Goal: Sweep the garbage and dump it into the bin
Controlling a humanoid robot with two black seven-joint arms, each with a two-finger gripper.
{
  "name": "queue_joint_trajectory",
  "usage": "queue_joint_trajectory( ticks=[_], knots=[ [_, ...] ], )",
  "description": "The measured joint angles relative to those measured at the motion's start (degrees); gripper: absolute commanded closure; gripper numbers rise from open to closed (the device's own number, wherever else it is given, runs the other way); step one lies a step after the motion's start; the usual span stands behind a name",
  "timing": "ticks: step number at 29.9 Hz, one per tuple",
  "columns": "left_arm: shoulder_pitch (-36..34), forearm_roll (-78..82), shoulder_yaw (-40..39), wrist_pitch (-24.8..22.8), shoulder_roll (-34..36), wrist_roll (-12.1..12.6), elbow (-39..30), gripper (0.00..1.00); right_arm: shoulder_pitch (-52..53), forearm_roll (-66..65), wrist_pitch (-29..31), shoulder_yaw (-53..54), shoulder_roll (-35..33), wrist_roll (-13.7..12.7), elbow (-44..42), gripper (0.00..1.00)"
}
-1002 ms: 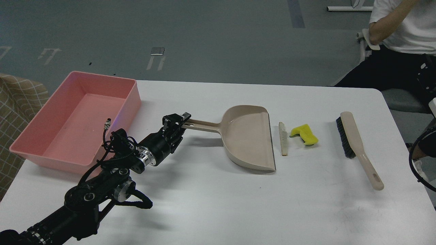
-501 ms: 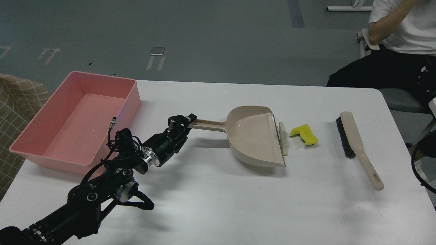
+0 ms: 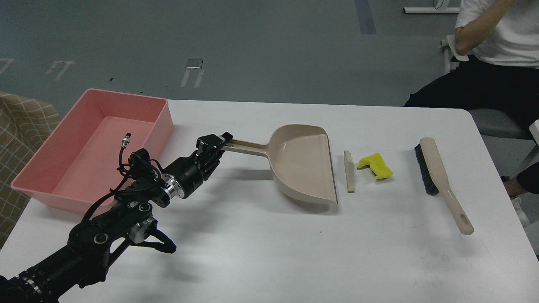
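Note:
My left gripper [image 3: 215, 145] is shut on the end of the handle of the beige dustpan [image 3: 301, 164], whose open lip faces right. Just right of the lip lies the thin pale strip [image 3: 348, 171], a small gap apart from it. The yellow sponge piece [image 3: 374, 166] lies right of the strip. The beige black-bristled brush [image 3: 438, 179] lies further right on the table. The pink bin [image 3: 90, 147] stands at the table's left, empty. My right gripper is out of view.
A seated person [image 3: 492, 50] is at the back right, beyond the table's corner. A checked cloth [image 3: 17, 139] hangs left of the bin. The white table [image 3: 269, 252] shows bare surface at the front.
The dustpan went right until its lip touched the pale strip, then came back left and a little up. A gap now shows between lip and strip. The garbage and brush stayed put.

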Motion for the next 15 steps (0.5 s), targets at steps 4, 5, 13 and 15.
queue_joint_trajectory(
  ticks=[4, 5, 13, 15],
  knots=[
    [0.0, 0.0, 0.0, 0.0, 0.0, 0.0, 0.0, 1.00, 0.3, -4.7, 1.3, -7.4, -2.0, 0.0, 2.6, 0.00],
    [0.1, 0.0, 0.0, 0.0, 0.0, 0.0, 0.0, 1.00, 0.4, -5.2, 1.5, -9.2, -2.1, 0.1, 4.0, 0.00],
    [0.2, 0.0, 0.0, 0.0, 0.1, -0.8, 0.1, 1.00, -3.6, -23.6, -5.1, -16.3, -1.1, -0.5, 13.7, 0.00],
    [0.2, 0.0, 0.0, 0.0, 0.0, -0.9, 0.1, 1.00, -5.6, -27.3, -8.1, -16.7, -0.9, -0.6, 14.5, 0.00]
  ],
)
